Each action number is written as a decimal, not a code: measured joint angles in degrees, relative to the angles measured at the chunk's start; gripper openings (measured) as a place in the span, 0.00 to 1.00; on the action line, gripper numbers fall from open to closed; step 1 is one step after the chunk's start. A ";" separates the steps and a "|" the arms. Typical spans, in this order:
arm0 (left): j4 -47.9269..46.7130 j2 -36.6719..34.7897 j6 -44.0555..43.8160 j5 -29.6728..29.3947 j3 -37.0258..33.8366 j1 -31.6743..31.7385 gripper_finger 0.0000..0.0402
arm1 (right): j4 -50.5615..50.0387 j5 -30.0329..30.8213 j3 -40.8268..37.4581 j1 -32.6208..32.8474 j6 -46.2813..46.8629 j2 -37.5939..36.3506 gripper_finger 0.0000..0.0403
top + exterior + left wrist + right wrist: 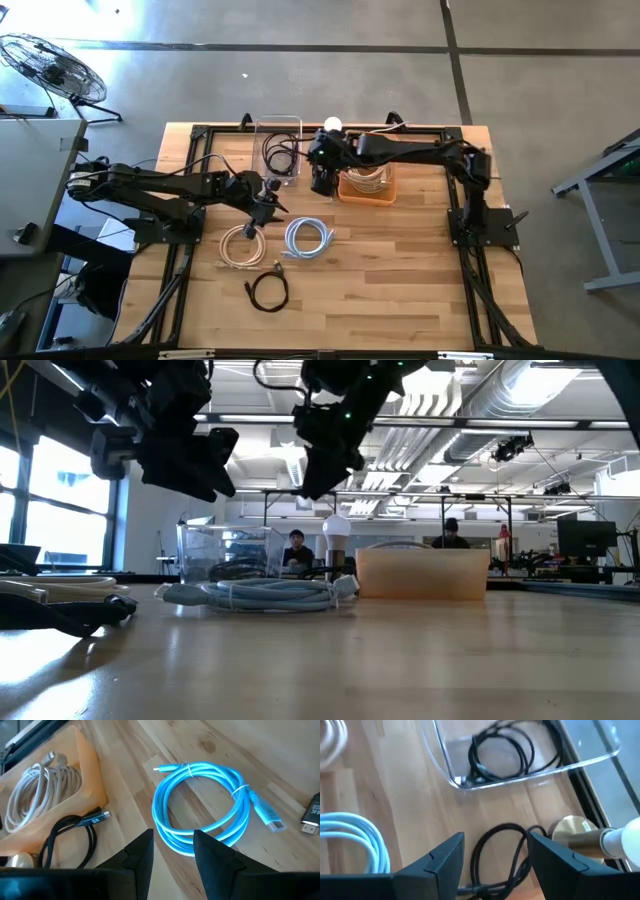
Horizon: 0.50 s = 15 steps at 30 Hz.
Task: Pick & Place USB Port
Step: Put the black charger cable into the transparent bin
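The right gripper (pixel 495 855), jaws apart and empty, hangs over a black cable (pixel 502 855) beside the clear bin (pixel 520 775). The left gripper (pixel 172 852), jaws apart, hovers near the bin over the blue cable (pixel 200 800).

Looking straight down from overhead onto the whole table (pixel 400 290). Sitting level at tabletop height, facing across into the room. Riding close on each wrist, peering down past dark fingers. Sharing the blue cable (pixel 200 805) across wrist views, overhead and low alike.

Floor fan (pixel 52 66) (beside table (pixel 400 290)).
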 joint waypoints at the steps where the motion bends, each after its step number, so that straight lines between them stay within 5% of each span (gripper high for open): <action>1: -0.41 -0.02 0.04 -0.02 0.00 0.00 0.34 | -1.98 0.05 1.85 -0.16 0.03 1.15 0.52; 7: -3.79 -1.09 0.06 -0.03 0.00 0.00 0.34 | -11.26 0.64 8.32 -1.75 -0.50 6.54 0.52; 15: -6.20 -4.32 0.06 -0.31 0.00 0.00 0.34 | -11.56 -1.39 7.41 -4.73 -0.74 8.19 0.52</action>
